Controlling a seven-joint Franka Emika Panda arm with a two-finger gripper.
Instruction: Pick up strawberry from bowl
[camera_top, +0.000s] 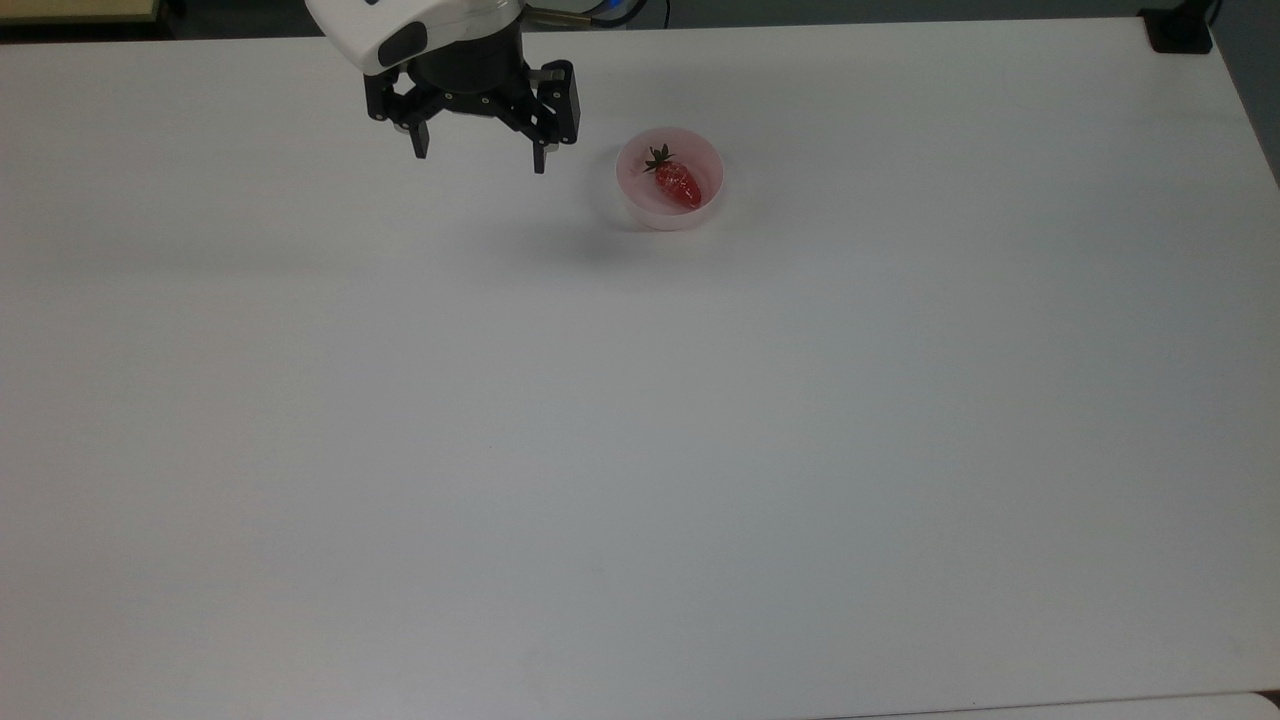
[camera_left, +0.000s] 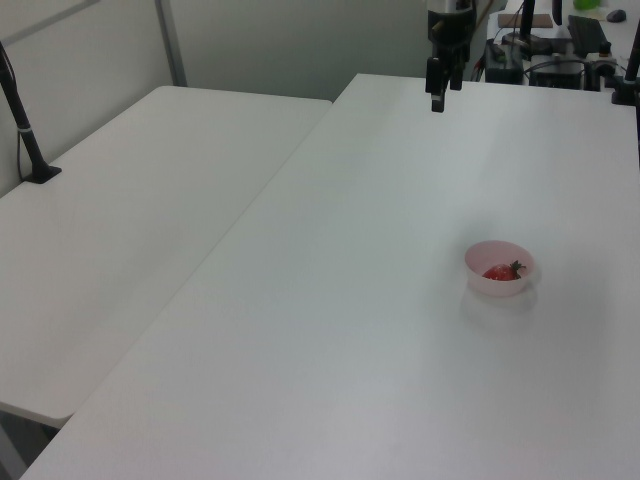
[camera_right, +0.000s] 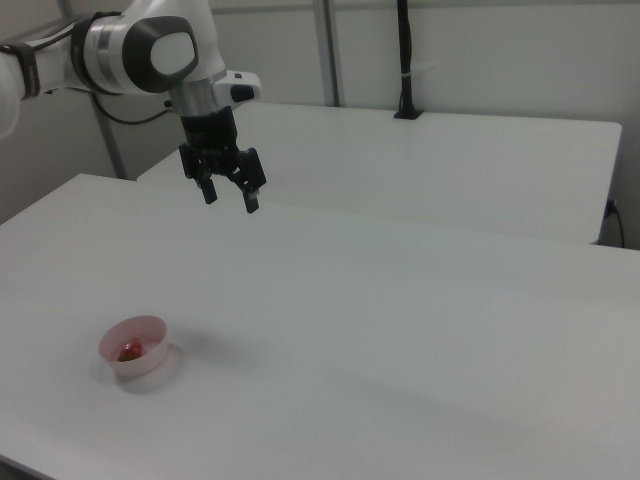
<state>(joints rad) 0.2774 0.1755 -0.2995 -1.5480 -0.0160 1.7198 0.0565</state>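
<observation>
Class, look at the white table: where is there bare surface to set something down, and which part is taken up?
Only the far strip in the top view is occupied: the small pale pink plastic bowl holding the glossy red strawberry, with the open black two-finger gripper hanging above the white table to the top view's left of it. Everything nearer than the bowl, edge to edge, is bare.

No text, label, brand or number can be read on anything here; the cluttered gear at the far edge of the left view may carry markings, but none are legible.
</observation>
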